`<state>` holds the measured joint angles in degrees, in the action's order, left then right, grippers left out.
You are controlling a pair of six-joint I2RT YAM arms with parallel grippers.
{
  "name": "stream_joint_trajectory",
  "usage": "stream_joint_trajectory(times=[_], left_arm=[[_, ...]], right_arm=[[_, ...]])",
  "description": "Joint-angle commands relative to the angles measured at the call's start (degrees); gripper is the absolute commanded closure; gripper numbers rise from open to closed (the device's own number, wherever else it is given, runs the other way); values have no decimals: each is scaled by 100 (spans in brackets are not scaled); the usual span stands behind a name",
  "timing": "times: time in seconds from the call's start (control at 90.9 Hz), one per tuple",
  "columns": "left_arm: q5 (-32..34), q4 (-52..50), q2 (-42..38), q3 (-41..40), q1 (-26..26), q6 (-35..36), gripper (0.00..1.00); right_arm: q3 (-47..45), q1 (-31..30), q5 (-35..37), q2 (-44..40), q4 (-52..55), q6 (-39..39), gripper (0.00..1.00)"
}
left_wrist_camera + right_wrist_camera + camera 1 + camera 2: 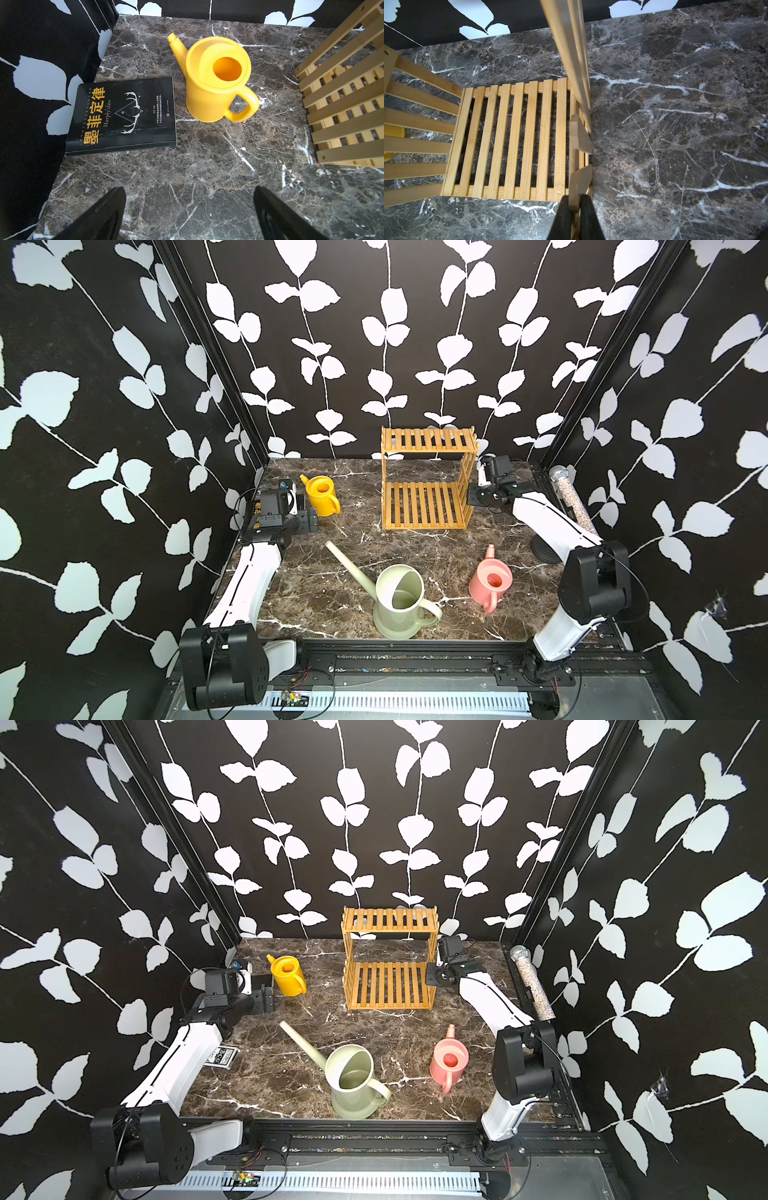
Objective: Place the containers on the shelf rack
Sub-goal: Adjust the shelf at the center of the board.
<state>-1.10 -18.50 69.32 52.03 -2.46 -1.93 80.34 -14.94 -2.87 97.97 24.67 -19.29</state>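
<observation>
Left jaws spread wide and empty; right jaws pinched on a side slat of the shelf rack.

Ahead of the left gripper [189,190] the yellow can [214,83] stands upright at the table's [357,531] 10 o'clock, its handle toward the rack, with a black book [124,116] just beside it on the left side. The right gripper [574,200] grips the shelf rack [422,506] at 12 o'clock. To do this well, drive straight in, straddle the can's body, close squarely, and lift clear before swinging to a tier. The green can [397,601] stands at 6 and the pink can [490,580] at 4.
</observation>
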Motion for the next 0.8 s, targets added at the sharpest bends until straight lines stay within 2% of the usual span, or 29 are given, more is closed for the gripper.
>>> stream_joint_trajectory(times=[0.0, 0.275, 0.55, 0.792], left_arm=[[-5, 72, -146, -61, -53, 18, 2], [-4, 67, -140, -60, -53, 18, 2], [-12, 82, -129, -56, -53, 22, 2], [-21, 92, -134, -66, -53, 9, 2]], right_arm=[[300, -20, -224, 23, -217, 135, 96], [238, -17, -161, 2, -278, 149, 95], [190, -15, -28, -308, -229, 159, 73], [-15, -10, 66, -996, -8, 330, 63]])
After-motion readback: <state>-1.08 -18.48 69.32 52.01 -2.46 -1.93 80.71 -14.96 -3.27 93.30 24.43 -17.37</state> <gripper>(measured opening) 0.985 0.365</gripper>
